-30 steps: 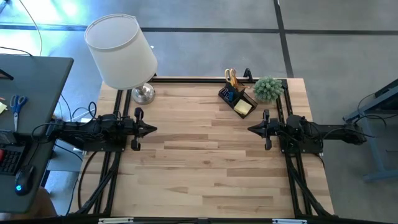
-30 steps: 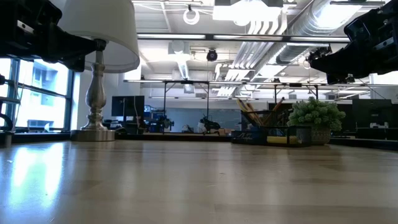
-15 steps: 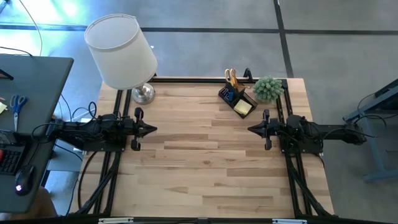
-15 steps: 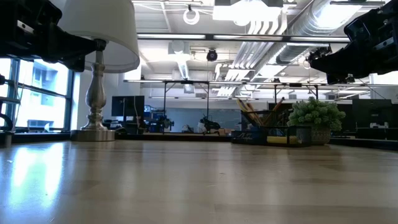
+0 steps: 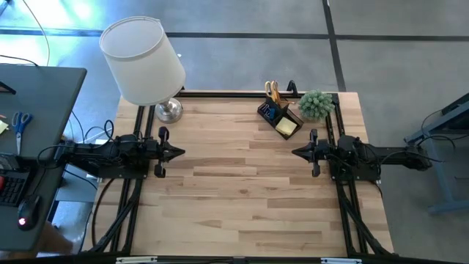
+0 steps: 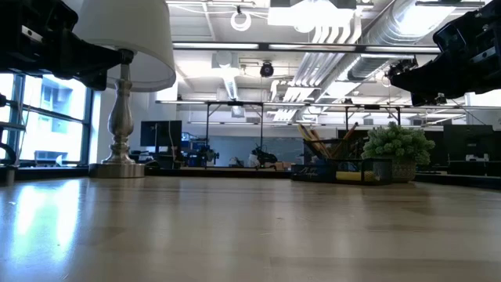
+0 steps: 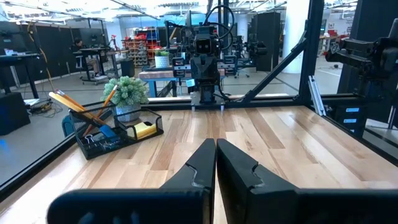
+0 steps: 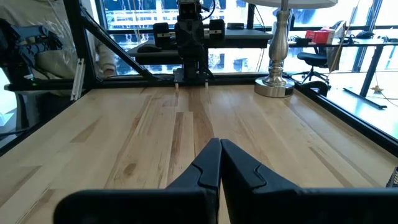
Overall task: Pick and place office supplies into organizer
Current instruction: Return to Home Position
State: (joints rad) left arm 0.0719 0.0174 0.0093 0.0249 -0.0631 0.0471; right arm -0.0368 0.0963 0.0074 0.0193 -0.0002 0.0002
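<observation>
The black organizer [image 5: 280, 117] stands on the wooden table near its far right corner. In it are yellow-handled scissors [image 5: 272, 90], orange pencils [image 7: 68, 103], a blue eraser [image 7: 107, 132] and a yellow sticky-note pad [image 5: 286, 127] in its low tray. My left gripper [image 5: 182, 152] hovers shut at the table's left side, pointing level toward the right. My right gripper [image 5: 294, 152] hovers shut at the right side, pointing level toward the left. Both are above the table with nothing between their fingers.
A lamp with a white shade [image 5: 143, 60] stands on its silver base [image 5: 169, 110] at the far left corner. A small green plant [image 5: 316, 104] sits beside the organizer. A black frame [image 5: 234, 94] runs along the table's edges. Bare wood lies between the grippers.
</observation>
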